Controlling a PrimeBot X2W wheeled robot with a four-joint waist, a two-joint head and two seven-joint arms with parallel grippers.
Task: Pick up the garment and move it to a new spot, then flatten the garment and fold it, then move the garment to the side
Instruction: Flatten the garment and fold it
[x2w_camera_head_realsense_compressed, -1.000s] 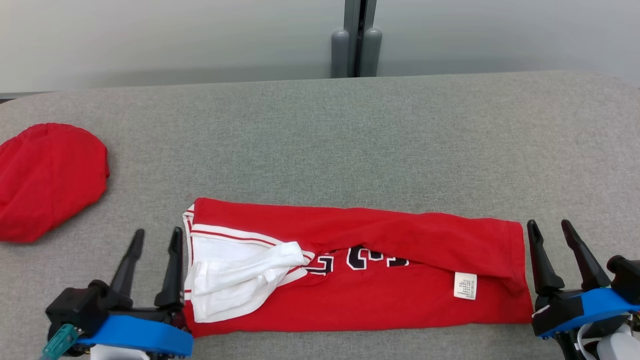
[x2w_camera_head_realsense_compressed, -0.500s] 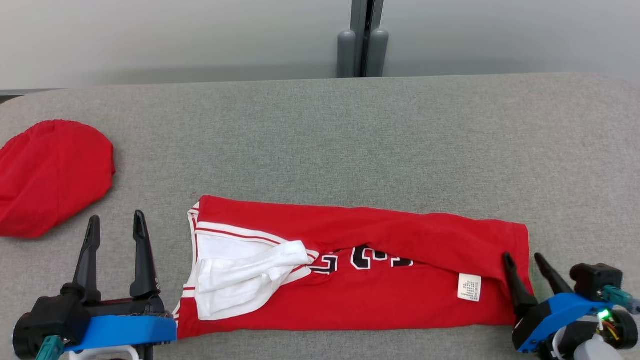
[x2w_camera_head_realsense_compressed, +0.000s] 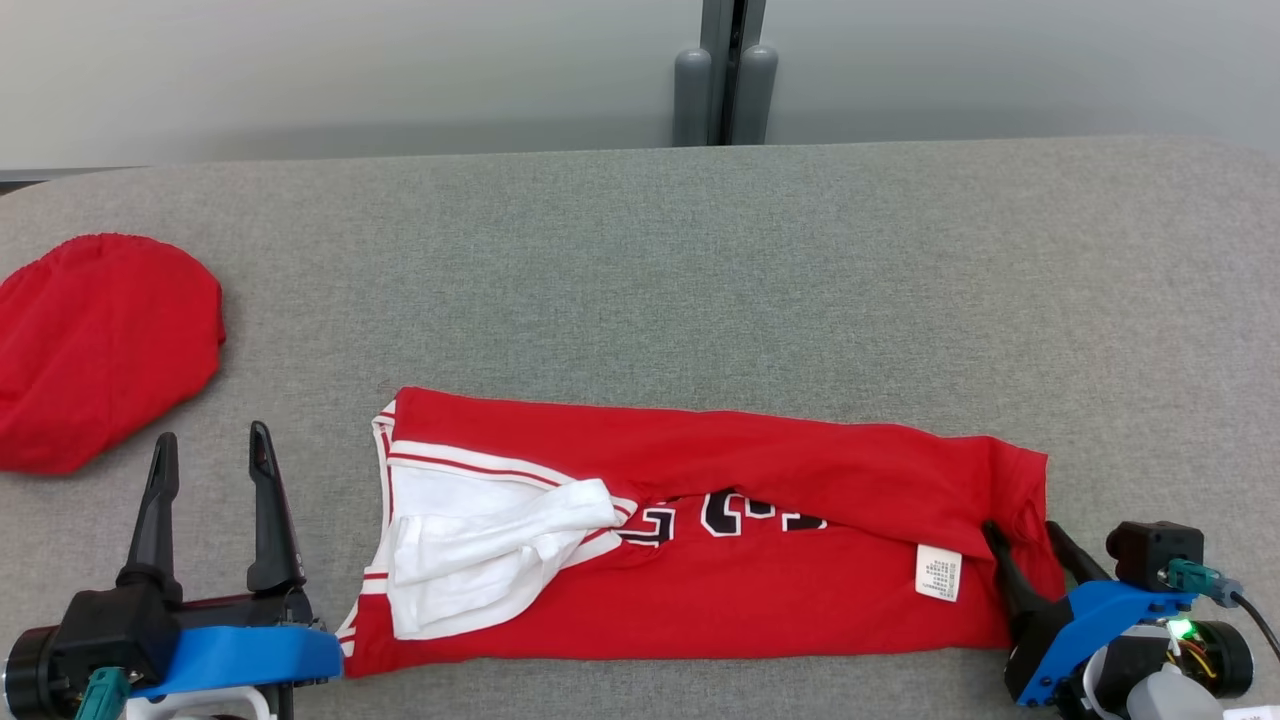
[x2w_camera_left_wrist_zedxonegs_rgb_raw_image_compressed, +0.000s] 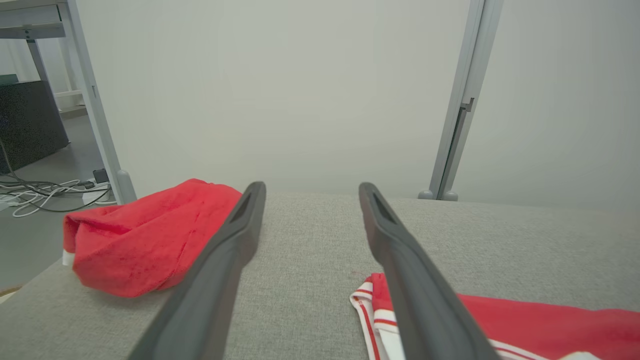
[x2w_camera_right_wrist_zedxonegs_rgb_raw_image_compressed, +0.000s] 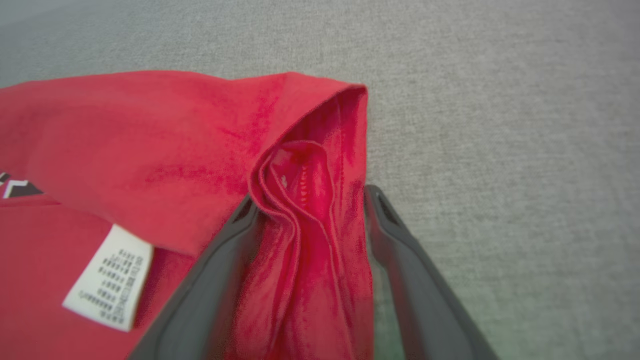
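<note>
Straddling the garment at its bunched hem, right hand gapes.

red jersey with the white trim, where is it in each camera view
head view: folded red jersey with white trim lies lower centre, stretching left to right
left wrist view: the jersey sits bottom right
right wrist view: the jersey left and centre, its end inside the right claw
shared landmark: grey woven tabletop beneath it

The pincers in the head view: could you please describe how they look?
The left pincer and right pincer each have two long, dark, tapering fingers on a black base with a blue housing. Each carries a teal plug; the right one's leads to a black cable, beside a green light.
</note>
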